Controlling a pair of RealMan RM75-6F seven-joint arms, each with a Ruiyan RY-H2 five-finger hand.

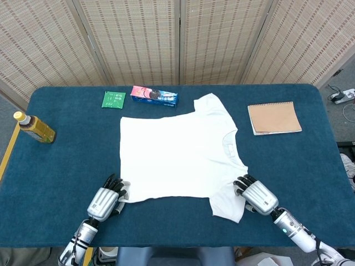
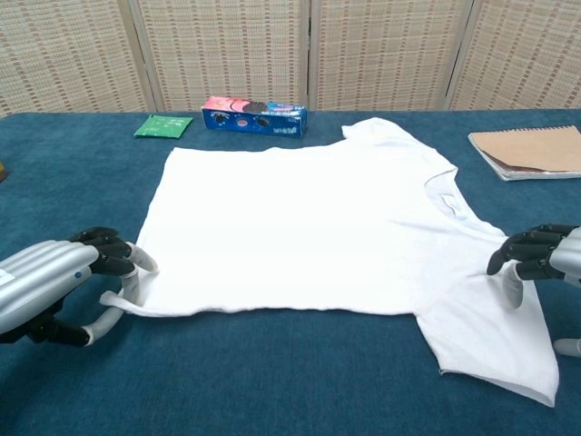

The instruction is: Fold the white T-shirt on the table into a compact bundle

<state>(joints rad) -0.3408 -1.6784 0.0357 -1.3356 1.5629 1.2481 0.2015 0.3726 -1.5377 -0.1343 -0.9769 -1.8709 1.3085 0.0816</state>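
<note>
From the head camera, looking down, a white T-shirt (image 1: 180, 155) lies flat and unfolded in the middle of a blue counter (image 1: 66, 166), its collar toward the robot's right. The left hand (image 1: 105, 200) sits at the shirt's near hem corner and the right hand (image 1: 256, 195) at the near sleeve, likely so both ends of the near edge can be lifted together for a first fold. Along the far side rest a green packet (image 1: 113, 99) and a cookie box (image 1: 154, 95); a bottle (image 1: 34, 128) lies far left and a notebook (image 1: 274, 117) far right.

From the chest camera, low and close, the grips become clearer. The left hand (image 2: 54, 282) pinches the raised hem corner between thumb and fingers. The right hand (image 2: 536, 259) rests curled fingers on the sleeve; whether it grips cloth cannot be told. This view leaves out the bottle.
</note>
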